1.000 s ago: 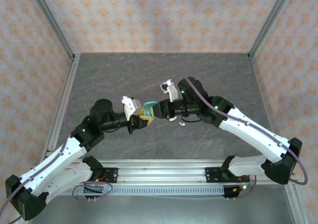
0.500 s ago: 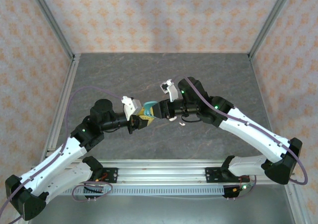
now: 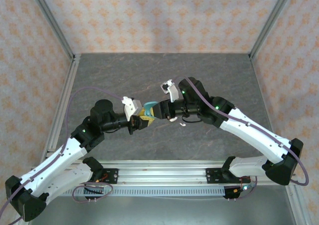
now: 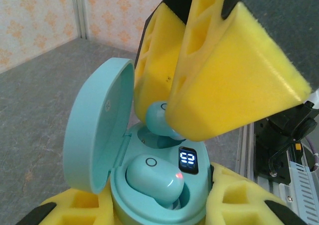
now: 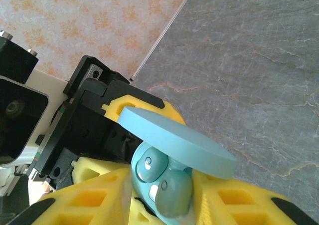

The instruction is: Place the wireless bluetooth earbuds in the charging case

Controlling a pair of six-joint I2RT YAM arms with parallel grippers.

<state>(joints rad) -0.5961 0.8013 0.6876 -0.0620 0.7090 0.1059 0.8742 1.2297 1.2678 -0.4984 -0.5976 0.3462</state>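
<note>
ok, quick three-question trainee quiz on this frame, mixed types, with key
1. True or false: the hinged lid of the pale teal pebble-shaped charging case is shut.
2. How many small pale teal earbuds lie fully seated in the case? A none, B one, C two.
3. Fill in: the case is clamped between the yellow foam fingers of the ___ gripper.
Key: 1 false, the lid stands open. 2 B: one seated earbud; the right gripper has let go of the second earbud, which sits tilted in the other slot. 3 left: the left gripper grips the case.
</note>
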